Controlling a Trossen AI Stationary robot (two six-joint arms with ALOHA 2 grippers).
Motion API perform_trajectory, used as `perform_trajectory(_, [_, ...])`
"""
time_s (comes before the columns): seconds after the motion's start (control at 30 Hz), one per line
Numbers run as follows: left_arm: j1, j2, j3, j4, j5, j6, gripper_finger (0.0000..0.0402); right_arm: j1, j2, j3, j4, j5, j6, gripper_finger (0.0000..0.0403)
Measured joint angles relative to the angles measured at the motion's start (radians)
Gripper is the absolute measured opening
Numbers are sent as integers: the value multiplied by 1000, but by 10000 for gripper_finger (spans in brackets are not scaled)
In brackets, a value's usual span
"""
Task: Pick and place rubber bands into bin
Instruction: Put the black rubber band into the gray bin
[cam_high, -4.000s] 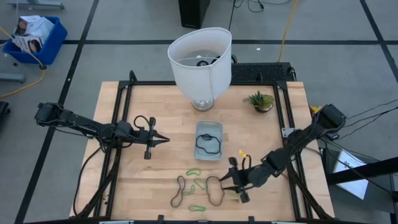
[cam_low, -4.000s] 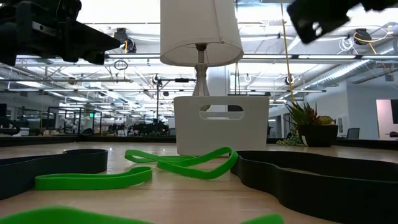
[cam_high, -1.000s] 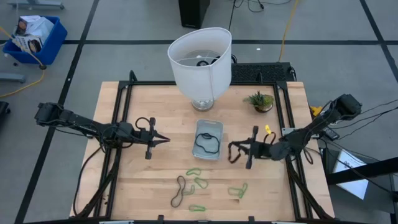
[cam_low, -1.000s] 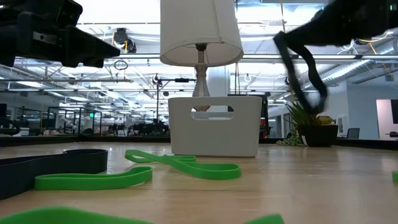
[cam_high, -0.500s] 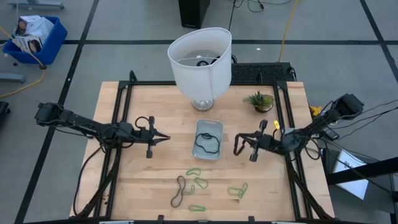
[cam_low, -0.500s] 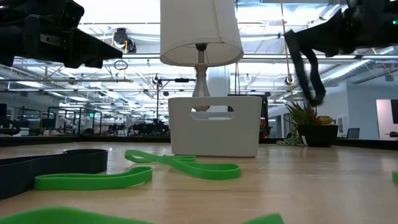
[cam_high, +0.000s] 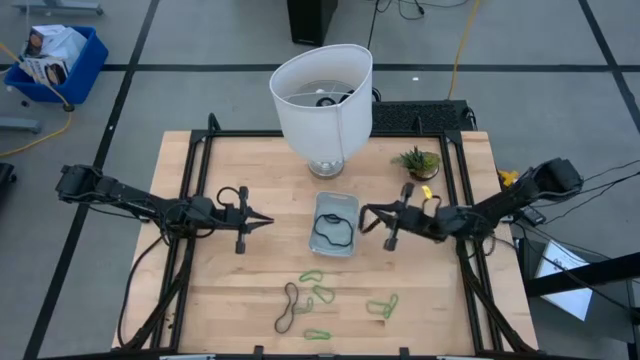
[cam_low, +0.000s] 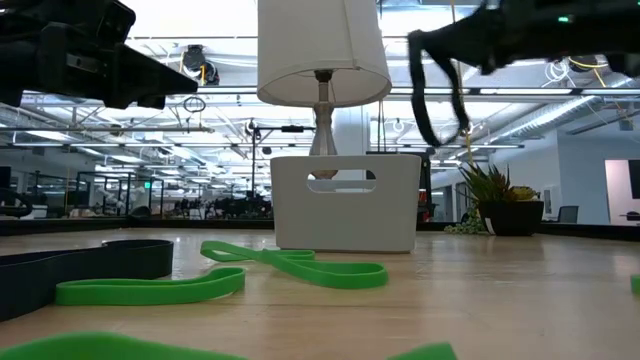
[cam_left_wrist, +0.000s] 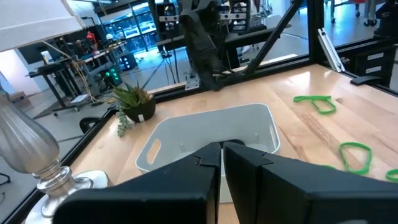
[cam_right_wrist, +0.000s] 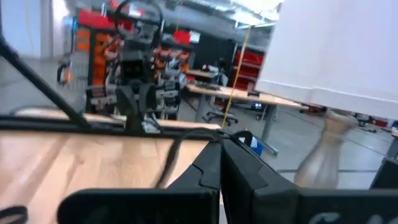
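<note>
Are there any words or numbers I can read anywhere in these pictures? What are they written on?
None can be read.
The blue crate on the floor holds a white package with print: too small to read.
Coloured signs in the room behind the table, in the wrist views: too blurred to read.
The bin, lampshade and rubber bands: no writing shows.

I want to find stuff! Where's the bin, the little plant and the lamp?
bin (cam_high: 336, 205): high view, its far rim.
plant (cam_high: 418, 159): high view, its green leaves.
lamp (cam_high: 325, 118): high view, the shade's white side.
</note>
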Motion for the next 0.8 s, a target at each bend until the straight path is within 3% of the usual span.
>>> perform_trajectory(0.17, [0,0,0,0,0,0,28,-78,100,136,-153,-77,21,0])
perform_trajectory(0.33, [0,0,0,0,0,-2,28,-132,218,218,-190,-133,35,0])
perform_trajectory(0.63, [0,0,0,-3,0,-4,28,-188,360,237,-186,-183,124,2])
perform_trajectory(0.8, [0,0,0,-5,0,-5,28,-185,377,236,-213,-199,144,26])
